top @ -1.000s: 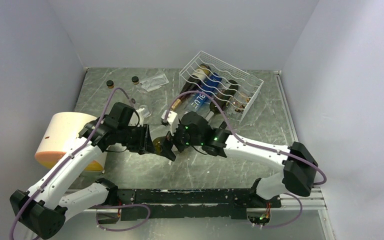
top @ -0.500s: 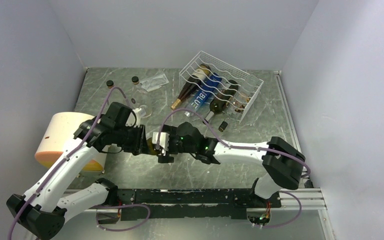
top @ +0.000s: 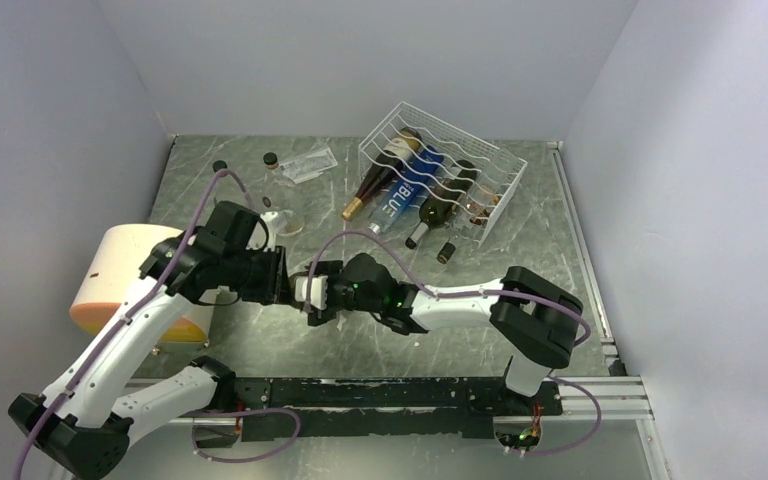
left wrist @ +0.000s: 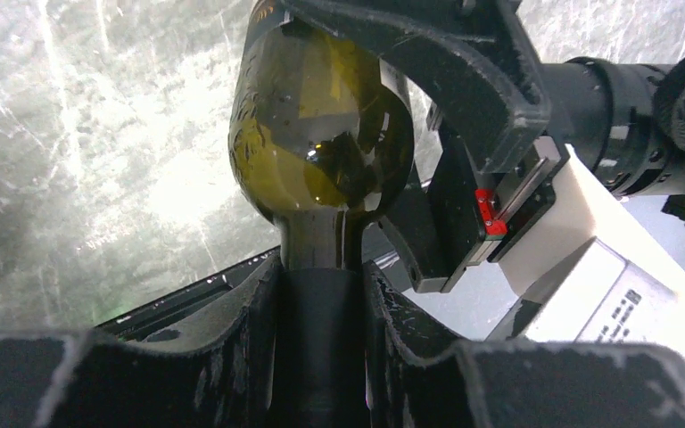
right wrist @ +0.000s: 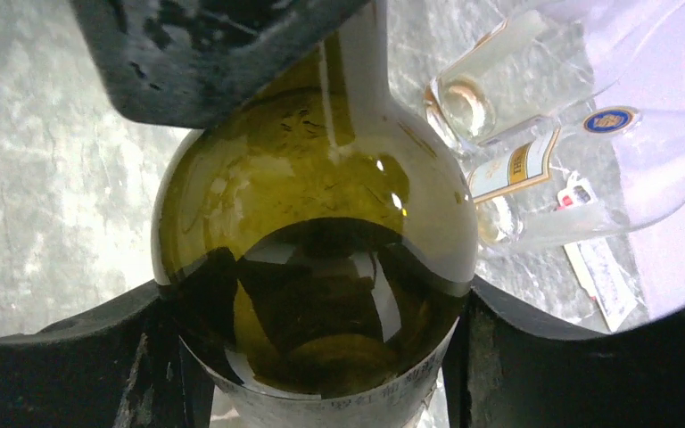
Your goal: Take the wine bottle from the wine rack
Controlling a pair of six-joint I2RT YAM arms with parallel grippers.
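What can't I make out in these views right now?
Top view: left tool and right tool cover nearly all of the held bottle.
Left wrist: bottle's mouth buried between the tool's fingers.
Right wrist: label print cut off by bottom edge.
Top view: most rack labels too small.

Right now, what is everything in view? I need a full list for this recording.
table: one, grey marbled, under everything
rack: one, white wire, far right of the table
bottles in rack: at least three, one blue, the others dark, lying in the cradles
green bottle: one, olive green, off the rack, between the two hands
cylinder: one, cream, left edge
small dark items: three, two far left, one in front of the rack
clear packet: one, far middle
clear glassware: count unclear, by the left arm
left hand: black, shut on the green bottle's neck
right hand: black, fingers on either side of the green bottle's body
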